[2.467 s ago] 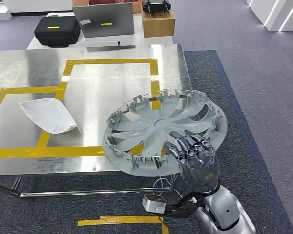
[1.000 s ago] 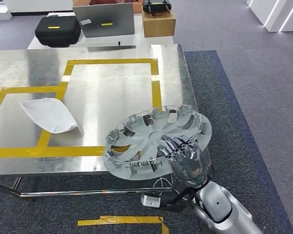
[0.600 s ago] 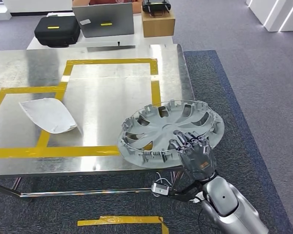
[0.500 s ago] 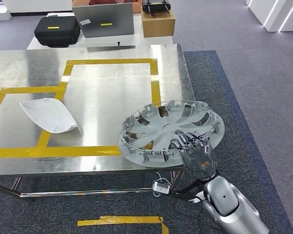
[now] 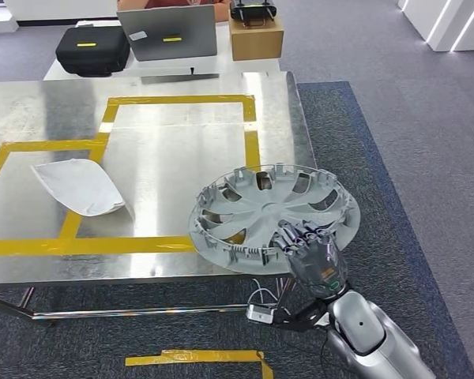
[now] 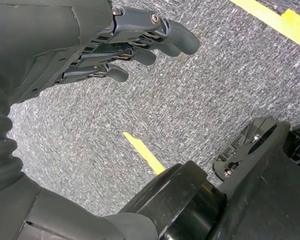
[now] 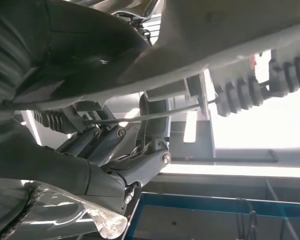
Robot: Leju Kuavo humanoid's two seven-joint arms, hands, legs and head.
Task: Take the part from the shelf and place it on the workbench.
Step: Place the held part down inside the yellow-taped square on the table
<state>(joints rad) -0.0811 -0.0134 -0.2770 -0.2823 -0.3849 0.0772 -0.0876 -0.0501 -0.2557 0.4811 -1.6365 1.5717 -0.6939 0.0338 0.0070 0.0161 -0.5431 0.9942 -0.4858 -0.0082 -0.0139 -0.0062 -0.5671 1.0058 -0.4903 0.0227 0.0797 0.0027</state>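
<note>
Since half a second ago the hubcap (image 5: 274, 219) has barely shifted, staying over the workbench (image 5: 163, 166) near-right corner, part overhanging the edge. Head view: right hand (image 5: 310, 254) grips hubcap's near rim, fingers on top; white curved part (image 5: 80, 186) lies across a yellow tape line, well apart. Left wrist view: left hand (image 6: 103, 45) hangs over grey carpet (image 6: 201, 100), fingers loosely extended, holding nothing. Right wrist view: right hand's fingers (image 7: 114, 145) clamp the hubcap's rim.
</note>
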